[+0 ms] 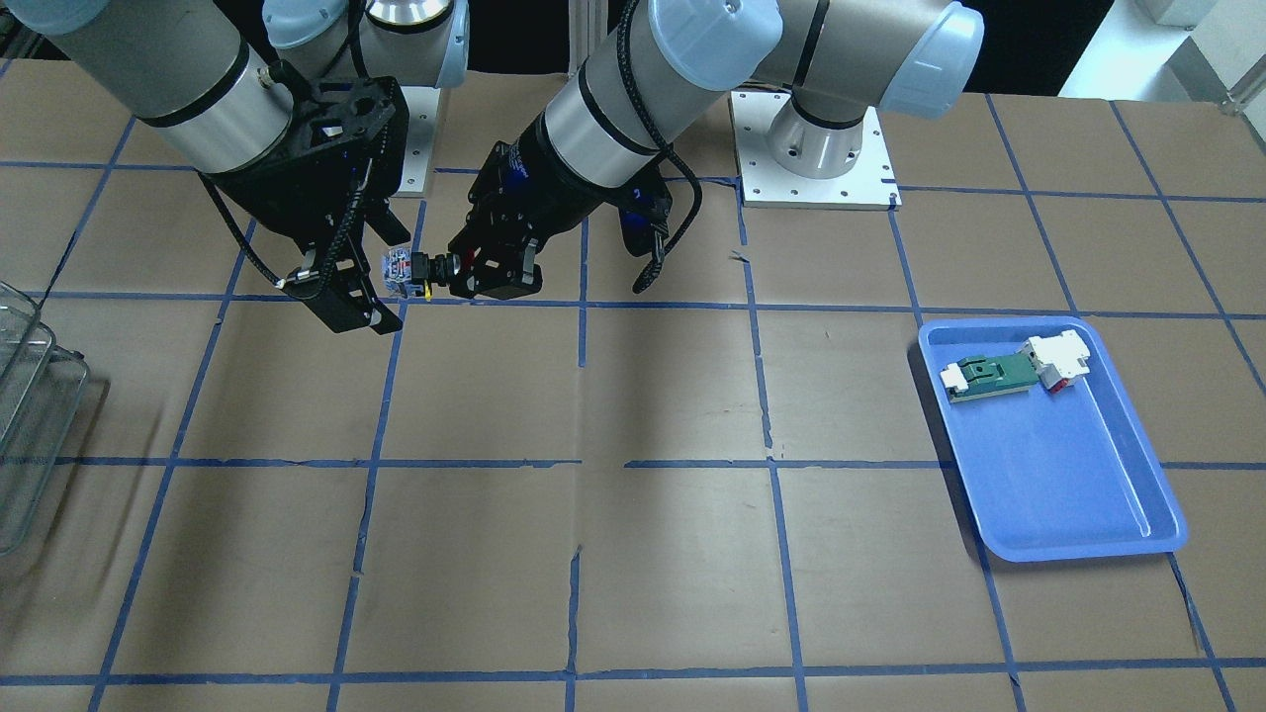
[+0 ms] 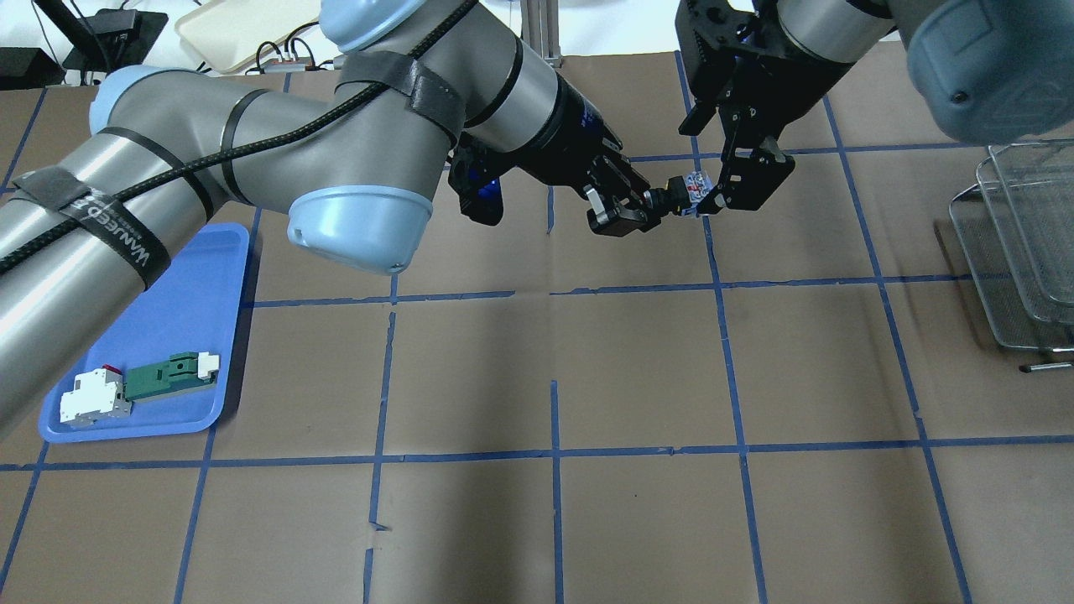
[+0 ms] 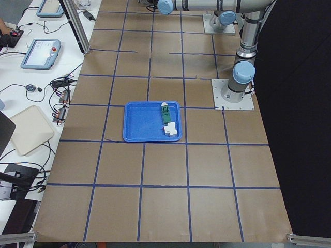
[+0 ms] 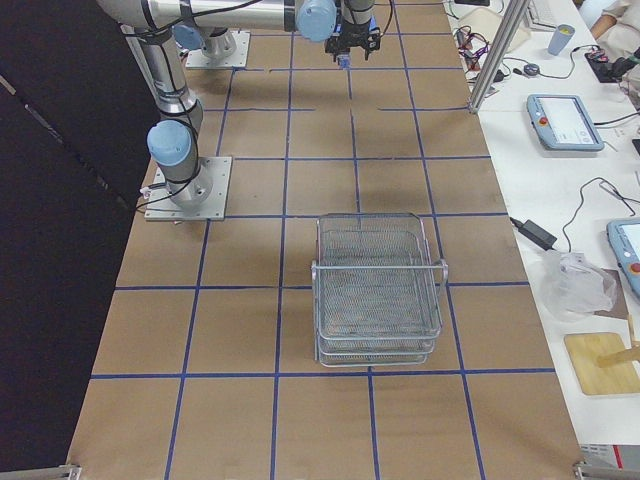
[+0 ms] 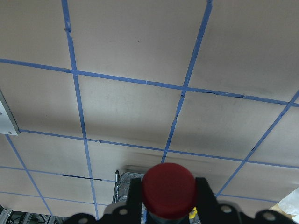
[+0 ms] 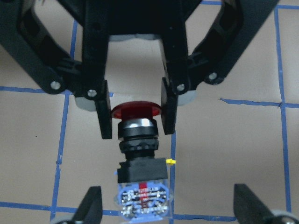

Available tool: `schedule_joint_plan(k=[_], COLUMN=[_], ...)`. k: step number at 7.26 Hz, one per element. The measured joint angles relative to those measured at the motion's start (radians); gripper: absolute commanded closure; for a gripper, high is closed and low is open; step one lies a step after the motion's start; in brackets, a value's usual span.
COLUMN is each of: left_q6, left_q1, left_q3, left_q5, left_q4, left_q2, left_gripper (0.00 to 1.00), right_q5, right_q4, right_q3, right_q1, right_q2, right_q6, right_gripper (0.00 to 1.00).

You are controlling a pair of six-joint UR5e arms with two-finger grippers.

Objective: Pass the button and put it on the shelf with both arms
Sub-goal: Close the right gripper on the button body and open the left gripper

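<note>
The button hangs above the table between both grippers. My left gripper is shut on its red cap and black collar; in the right wrist view its fingers pinch the cap. My right gripper is open, its jaws wide on either side of the blue-white contact block, not touching it. The pair shows from overhead: the left gripper, the button, the right gripper. The wire shelf stands at the table's right end, also in the exterior right view.
A blue tray on the left arm's side holds a green-and-white flat part and a white-and-red block. Brown table with blue tape grid. The shelf's edge shows in the front view.
</note>
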Motion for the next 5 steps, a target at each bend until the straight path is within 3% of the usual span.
schedule_joint_plan(k=[1, 4, 5], left_q6=[0.0, 0.0, 0.0], left_q1=[0.0, -0.001, -0.001], left_q3=[-0.001, -0.001, -0.001], left_q5=[0.0, -0.001, -0.001], left_q4=[0.0, 0.001, 0.002], left_q2=[0.001, 0.007, 0.008], left_gripper=[1.0, 1.0, 1.0], right_q5=[-0.006, -0.005, -0.003], right_q4=[0.02, 0.041, 0.042], right_q3=[0.0, 0.006, 0.007], right_q1=[0.0, 0.0, 0.001], right_q2=[-0.001, -0.003, -0.004], right_q6=[-0.004, -0.012, -0.016], right_gripper=[0.0, 0.28, 0.53])
